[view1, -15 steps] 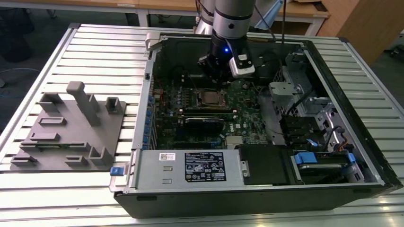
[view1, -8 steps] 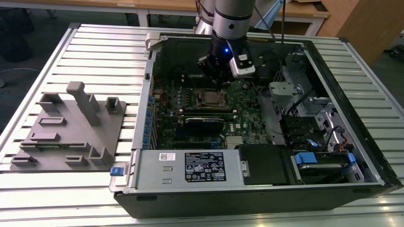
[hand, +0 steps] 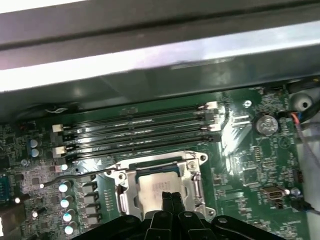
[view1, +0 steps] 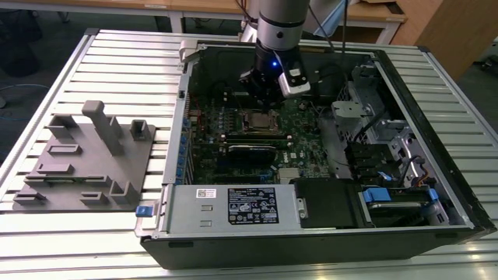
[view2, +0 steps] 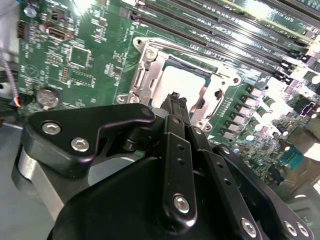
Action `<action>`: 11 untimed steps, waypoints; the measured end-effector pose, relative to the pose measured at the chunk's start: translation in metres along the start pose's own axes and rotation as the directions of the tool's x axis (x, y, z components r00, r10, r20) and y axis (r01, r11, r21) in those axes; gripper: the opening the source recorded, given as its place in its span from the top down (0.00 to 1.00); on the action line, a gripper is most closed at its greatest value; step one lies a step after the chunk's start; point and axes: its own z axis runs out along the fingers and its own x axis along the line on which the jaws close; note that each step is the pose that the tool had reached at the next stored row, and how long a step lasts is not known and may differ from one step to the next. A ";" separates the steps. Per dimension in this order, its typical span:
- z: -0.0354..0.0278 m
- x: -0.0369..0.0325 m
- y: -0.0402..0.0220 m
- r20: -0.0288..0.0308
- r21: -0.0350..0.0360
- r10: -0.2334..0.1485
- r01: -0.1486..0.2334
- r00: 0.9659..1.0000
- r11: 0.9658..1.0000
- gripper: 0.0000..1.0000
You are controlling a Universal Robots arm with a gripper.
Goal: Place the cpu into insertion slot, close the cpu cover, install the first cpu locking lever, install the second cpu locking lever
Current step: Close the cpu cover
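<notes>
Cpu [hand: 159, 185] lies in the insertion slot [hand: 200, 159], cpu cover [hand: 193, 187] framing it; my end effector [hand: 170, 196] hovers just above, pinched together and empty, likely for pushing.

I get clear room from straight above the silvery metal cpu cover [hand: 194, 185], where my black gripper [hand: 170, 196] hangs. Long black memory slots [hand: 140, 131] crowd one side (just beside it), with the grey steel case wall [hand: 165, 75] beyond them.

A slatted table [view1: 116, 58] bears a computer case [view1: 311, 242] and grey fixture [view1: 78, 175].
</notes>
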 end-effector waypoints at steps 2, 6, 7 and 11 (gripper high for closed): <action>0.0031 0.0017 -0.0003 0.000 0.000 -0.006 0.006 1.000 1.000 0.90; 0.0053 0.0038 -0.0008 0.000 0.000 -0.022 0.022 1.000 1.000 0.90; 0.0056 0.0046 -0.0009 0.000 0.000 -0.026 0.026 1.000 1.000 0.90; 0.0071 0.0109 -0.0019 0.000 0.000 -0.035 0.035 0.999 0.999 0.90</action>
